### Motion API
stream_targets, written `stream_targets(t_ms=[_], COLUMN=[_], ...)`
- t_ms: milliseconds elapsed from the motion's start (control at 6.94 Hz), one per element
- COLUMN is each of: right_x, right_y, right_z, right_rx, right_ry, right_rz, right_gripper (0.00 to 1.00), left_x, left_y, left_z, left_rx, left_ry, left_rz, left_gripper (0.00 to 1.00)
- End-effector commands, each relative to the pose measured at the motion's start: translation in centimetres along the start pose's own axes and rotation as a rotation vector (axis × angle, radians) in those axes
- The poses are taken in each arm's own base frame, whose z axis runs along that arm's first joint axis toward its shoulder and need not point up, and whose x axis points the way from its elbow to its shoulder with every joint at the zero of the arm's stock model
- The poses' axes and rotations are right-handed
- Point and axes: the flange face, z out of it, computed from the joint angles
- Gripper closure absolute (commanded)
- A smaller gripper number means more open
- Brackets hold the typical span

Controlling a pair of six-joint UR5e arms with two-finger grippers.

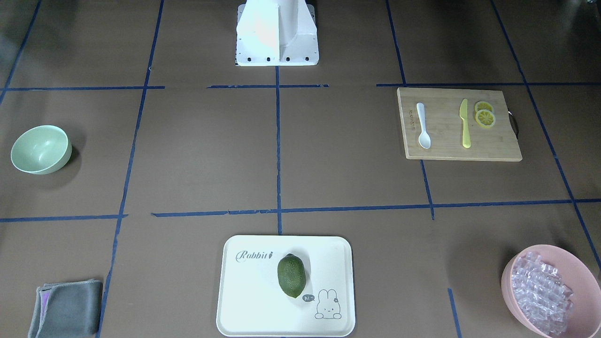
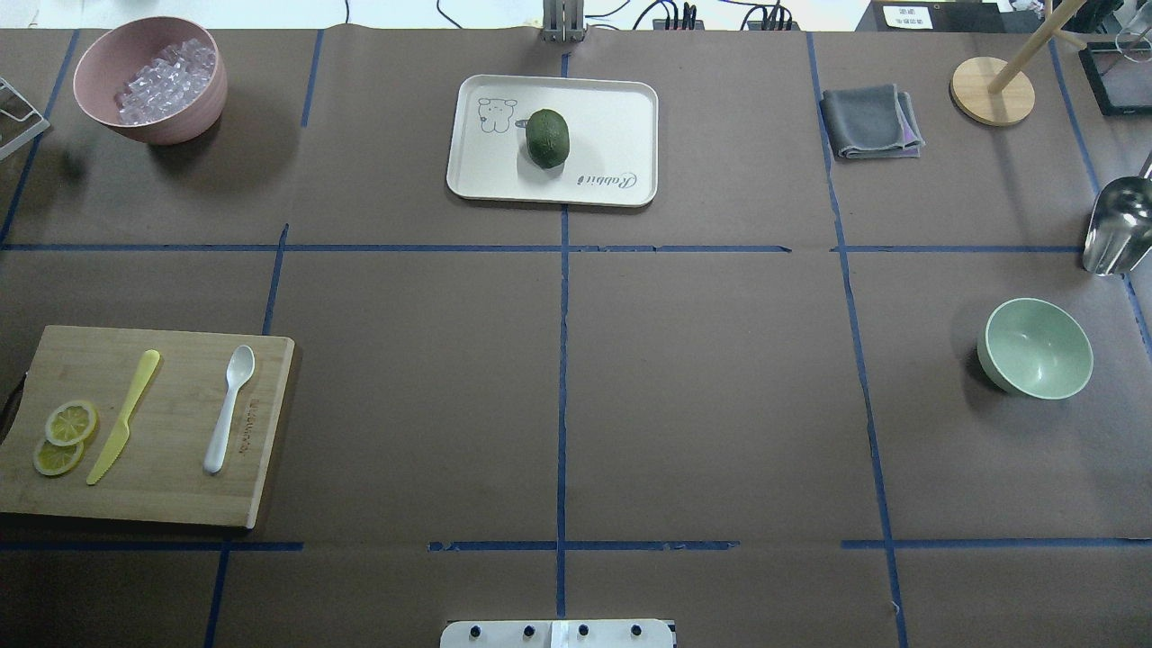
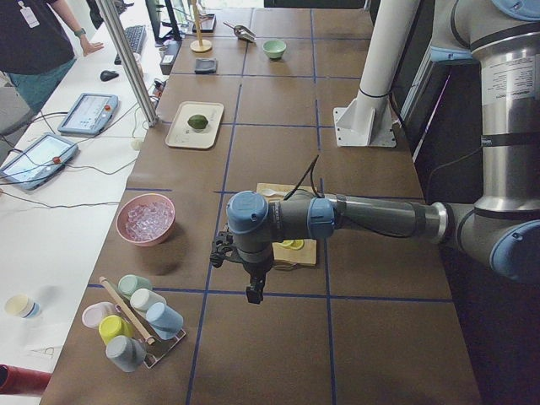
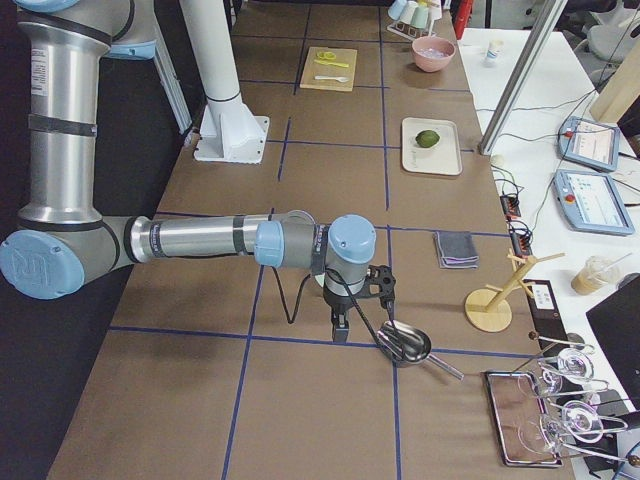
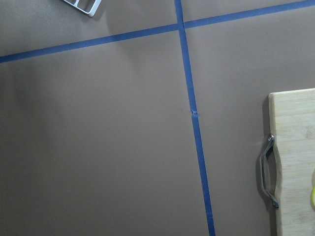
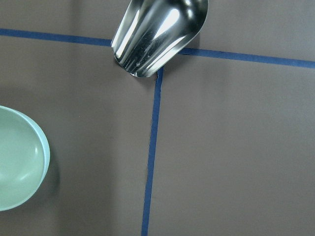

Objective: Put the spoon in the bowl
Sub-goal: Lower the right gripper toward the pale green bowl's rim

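The white spoon (image 1: pixel 423 126) lies flat on the wooden cutting board (image 1: pixel 446 143), scoop towards the table's middle; it also shows in the overhead view (image 2: pixel 229 407). The mint-green bowl (image 1: pixel 40 149) stands upright and empty far across the table (image 2: pixel 1035 347), and its rim shows in the right wrist view (image 6: pixel 17 157). My left gripper (image 3: pixel 253 293) hangs above the table just beyond the board's end, seen only in the exterior left view. My right gripper (image 4: pixel 340 327) hangs near a metal scoop (image 4: pixel 405 345). I cannot tell whether either is open or shut.
A yellow knife (image 1: pixel 465 123) and lemon slices (image 1: pixel 484 115) share the board. A pink bowl of clear pieces (image 2: pixel 148 76), a cream tray (image 2: pixel 612 126) with a green fruit (image 2: pixel 547 138), a grey cloth (image 2: pixel 868 121) and the scoop (image 2: pixel 1116 229) stand around.
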Motion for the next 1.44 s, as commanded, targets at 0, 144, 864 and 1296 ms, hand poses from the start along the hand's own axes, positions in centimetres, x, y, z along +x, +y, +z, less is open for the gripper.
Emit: stream_targets(t_ms=[0, 144, 864, 1296], right_x=[-3.6, -6.8, -13.0, -15.2], right_y=[-1.4, -2.9, -3.3, -2.4], right_z=[0.5, 1.7, 12.5, 15.7], right_rx=[0.036, 0.023, 0.049, -0.012], right_ry=[-0.103, -0.113, -0.043, -0.039], right_rz=[-0.028, -0.012, 0.045, -0.003], right_gripper=[0.01, 0.01, 0.03, 0.23], left_x=[0.0, 0.0, -0.2, -0.2], left_y=[0.0, 0.0, 0.1, 0.1], left_z=[0.0, 0.1, 0.4, 0.3], left_rx=[-0.001, -0.002, -0.007, -0.006], left_ry=[0.000, 0.000, 0.002, 0.001], left_rz=[0.000, 0.001, -0.004, -0.003], left_gripper=[0.00, 0.00, 0.00, 0.00])
